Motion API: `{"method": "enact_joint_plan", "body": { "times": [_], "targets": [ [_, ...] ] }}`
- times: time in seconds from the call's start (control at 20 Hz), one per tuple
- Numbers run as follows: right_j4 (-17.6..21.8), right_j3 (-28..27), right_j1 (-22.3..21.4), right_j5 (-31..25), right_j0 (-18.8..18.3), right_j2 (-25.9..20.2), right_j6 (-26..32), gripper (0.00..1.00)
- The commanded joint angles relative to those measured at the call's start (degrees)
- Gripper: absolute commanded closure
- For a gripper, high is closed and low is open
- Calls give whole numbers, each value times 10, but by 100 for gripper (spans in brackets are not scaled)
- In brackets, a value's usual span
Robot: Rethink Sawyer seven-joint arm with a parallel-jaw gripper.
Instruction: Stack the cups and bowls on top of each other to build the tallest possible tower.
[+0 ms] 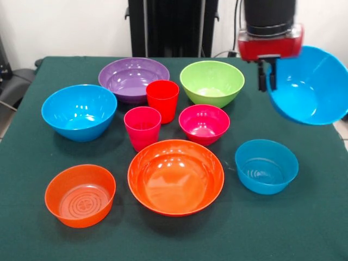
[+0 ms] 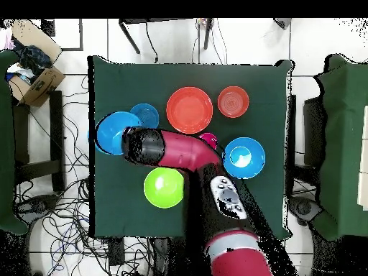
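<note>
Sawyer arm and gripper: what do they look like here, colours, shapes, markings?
In the front view the gripper has short black fingers under a glossy red block, topped by a black cylindrical wrist. Overhead, the arm is a thick rounded red link with a black joint at the wrist end, and a black panel with pale markings near the base. No loose cables visible on it.

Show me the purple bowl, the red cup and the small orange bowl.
purple bowl (image 1: 130, 79), front view, inner wall.
red cup (image 1: 162, 100), front view, outer side.
small orange bowl (image 1: 80, 194), front view, ringed bottom.

No readable text, label, brand, number or sign shows on anything in either view
</note>
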State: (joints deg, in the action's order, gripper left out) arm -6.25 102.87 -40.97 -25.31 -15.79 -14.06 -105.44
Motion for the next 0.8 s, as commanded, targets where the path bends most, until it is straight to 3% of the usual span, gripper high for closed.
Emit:
{"method": "enact_joint_plan", "body": {
  "times": [0.05,0.2,0.45,0.6,0.8],
  "targets": [
    [-13,95,-20,44,-130,-142,12,100],
    [0,125,-27,55,-187,-183,17,100],
    [37,145,-55,35,-234,-180,23,100],
    [69,132,-47,69,-265,-182,32,100],
    [101,118,-19,70,-315,-202,58,100]
  ]
}}
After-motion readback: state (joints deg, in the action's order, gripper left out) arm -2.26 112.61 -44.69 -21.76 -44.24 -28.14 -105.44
